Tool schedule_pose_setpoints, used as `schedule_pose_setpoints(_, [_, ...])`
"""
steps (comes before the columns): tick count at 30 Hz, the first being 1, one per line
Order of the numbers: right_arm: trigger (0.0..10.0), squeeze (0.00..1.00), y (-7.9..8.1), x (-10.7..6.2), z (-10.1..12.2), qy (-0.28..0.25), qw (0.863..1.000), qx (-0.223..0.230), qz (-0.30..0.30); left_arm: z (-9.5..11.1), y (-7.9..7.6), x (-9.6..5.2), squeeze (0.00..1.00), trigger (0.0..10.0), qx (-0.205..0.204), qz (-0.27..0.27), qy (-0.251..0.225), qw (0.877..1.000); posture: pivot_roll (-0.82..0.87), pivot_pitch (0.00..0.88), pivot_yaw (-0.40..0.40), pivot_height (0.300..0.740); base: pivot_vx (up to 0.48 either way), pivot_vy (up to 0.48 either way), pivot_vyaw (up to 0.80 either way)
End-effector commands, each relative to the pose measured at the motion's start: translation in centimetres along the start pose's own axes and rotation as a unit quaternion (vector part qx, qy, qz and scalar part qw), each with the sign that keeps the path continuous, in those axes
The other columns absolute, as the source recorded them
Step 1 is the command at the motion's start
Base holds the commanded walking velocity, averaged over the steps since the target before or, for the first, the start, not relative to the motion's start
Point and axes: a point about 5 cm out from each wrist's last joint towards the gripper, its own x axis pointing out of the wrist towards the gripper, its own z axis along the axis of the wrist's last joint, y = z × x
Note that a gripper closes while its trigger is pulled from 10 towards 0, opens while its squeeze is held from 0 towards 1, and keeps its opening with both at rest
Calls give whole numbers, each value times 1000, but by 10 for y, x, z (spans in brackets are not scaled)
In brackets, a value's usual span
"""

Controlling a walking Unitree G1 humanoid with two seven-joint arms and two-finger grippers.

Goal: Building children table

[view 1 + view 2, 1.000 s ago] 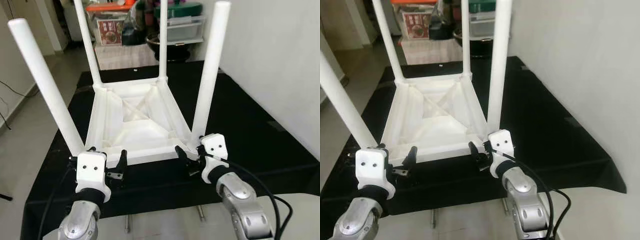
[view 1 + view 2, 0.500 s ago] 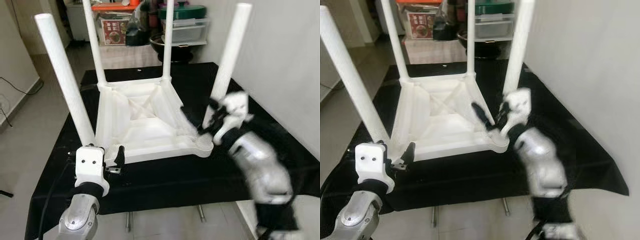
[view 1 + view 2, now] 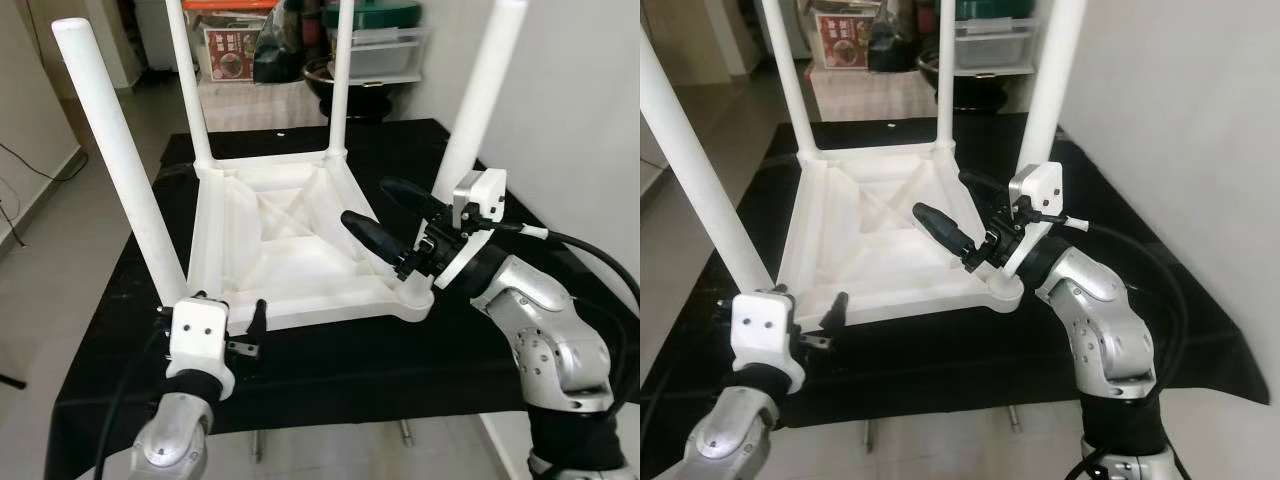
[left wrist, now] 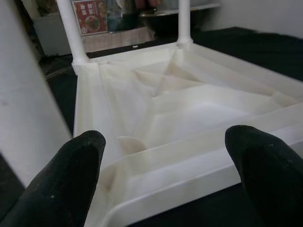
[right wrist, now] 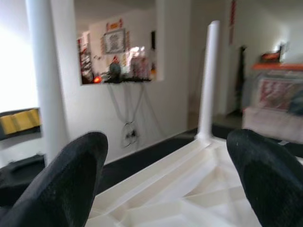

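Head cam: white children's table (image 3: pixel 290 245) upside down on black cloth (image 3: pixel 330 365), legs up. Right gripper (image 3: pixel 385 215) spread wide by near-right leg (image 3: pixel 475 110) — a sideways knock could tip it.

L wrist cam: left gripper (image 4: pixel 165 177) spread, table's near rim betw. fingers (image 4: pixel 71 175).

R wrist cam: black fingers (image 5: pixel 71 175) apart over table's underside.

The left hand (image 3: pixel 232 325) is held low, fingers apart, and the right hand (image 3: pixel 385 212) is raised, fingers spread.
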Motion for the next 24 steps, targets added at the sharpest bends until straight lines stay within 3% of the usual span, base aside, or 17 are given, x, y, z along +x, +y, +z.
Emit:
schedule_pose_setpoints(1, [10000,0,9,3,-2,-2,1000,17,21,5,2,-2,0,10000,12,6,-11,1000,-41,39,8,740,0,0,0])
schedule_pose_setpoints(5, [10000,0,24,5,-12,3,998,50,31,8,-3,-8,0,10000,27,0,-9,1000,-36,43,5,740,0,0,0])
schedule_pose_setpoints(13, [10000,0,35,10,-18,9,998,59,32,10,-5,-11,0,10000,52,-8,-14,999,-30,45,3,740,0,0,0])
schedule_pose_setpoints(20, [10000,0,33,11,-16,5,998,62,24,9,-6,-13,0,10000,68,-19,-8,997,-35,46,3,740,0,-393,0])
schedule_pose_setpoints(24, [10000,0,33,11,-16,5,998,63,24,9,-6,-13,0,10000,64,-12,-8,998,-35,46,3,740,0,0,0])
